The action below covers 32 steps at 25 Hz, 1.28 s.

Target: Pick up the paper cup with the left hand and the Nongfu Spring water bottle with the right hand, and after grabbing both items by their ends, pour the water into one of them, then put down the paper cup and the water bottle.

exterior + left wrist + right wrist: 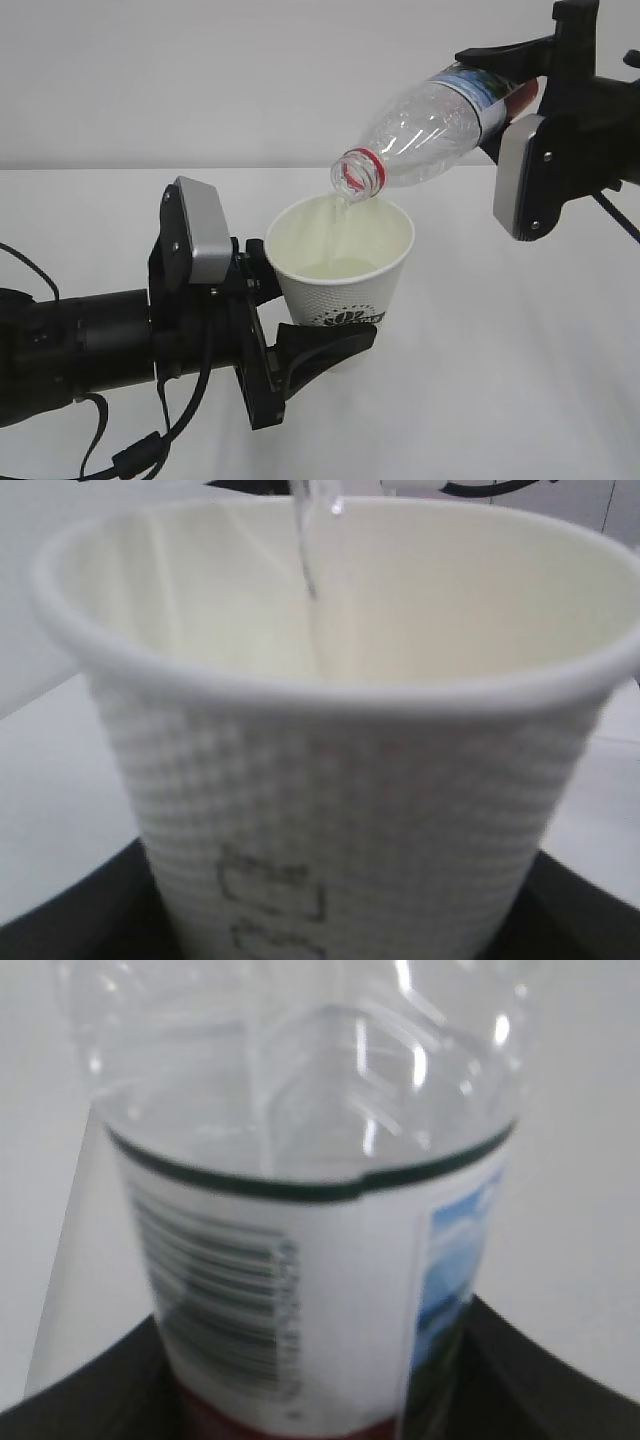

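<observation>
A: Left side status?

B: Left hand (pixel 300 320) comes in from 9 o'clock, fingers clamped on the lower body of the paper cup (pixel 343 270). Cup is upright, held clear of the white table (pixel 500 380), green logo facing the exterior camera. Left wrist view: embossed cup wall (pixel 340 820) fills the frame, rim on top.

A: Pour?

B: Thin stream of water (pixel 308 550) drops into the cup at 12 o'clock. Shallow pool sits in the bottom (pixel 338 267).

A: Right side?

B: Nongfu Spring water bottle (pixel 430 125) is tilted mouth-down, red neck ring at 12 o'clock right over the cup rim, base up toward 2 o'clock. Right hand (pixel 520 100) is clenched on the labelled base end. Right wrist view: barcode and label (pixel 290 1300) close up, black fingers either side. Not touching the cup, as far as I can tell.
</observation>
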Tool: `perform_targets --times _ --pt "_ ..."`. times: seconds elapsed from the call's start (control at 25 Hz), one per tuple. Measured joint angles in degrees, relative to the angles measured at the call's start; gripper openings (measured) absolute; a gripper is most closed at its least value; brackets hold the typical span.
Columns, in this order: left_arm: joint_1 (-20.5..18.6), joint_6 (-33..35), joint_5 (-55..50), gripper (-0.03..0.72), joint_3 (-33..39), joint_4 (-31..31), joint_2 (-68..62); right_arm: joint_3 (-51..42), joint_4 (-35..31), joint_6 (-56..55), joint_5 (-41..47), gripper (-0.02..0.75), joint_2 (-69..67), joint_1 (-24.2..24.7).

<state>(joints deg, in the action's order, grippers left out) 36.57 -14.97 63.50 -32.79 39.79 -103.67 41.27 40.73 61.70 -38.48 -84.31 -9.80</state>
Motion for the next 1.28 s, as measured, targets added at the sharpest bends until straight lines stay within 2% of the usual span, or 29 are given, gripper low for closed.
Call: perform_targets --times 1.28 --pt "0.0 0.0 -0.09 0.519 0.0 -0.08 0.0 0.0 -0.22 1.44 0.0 0.448 0.0 0.0"
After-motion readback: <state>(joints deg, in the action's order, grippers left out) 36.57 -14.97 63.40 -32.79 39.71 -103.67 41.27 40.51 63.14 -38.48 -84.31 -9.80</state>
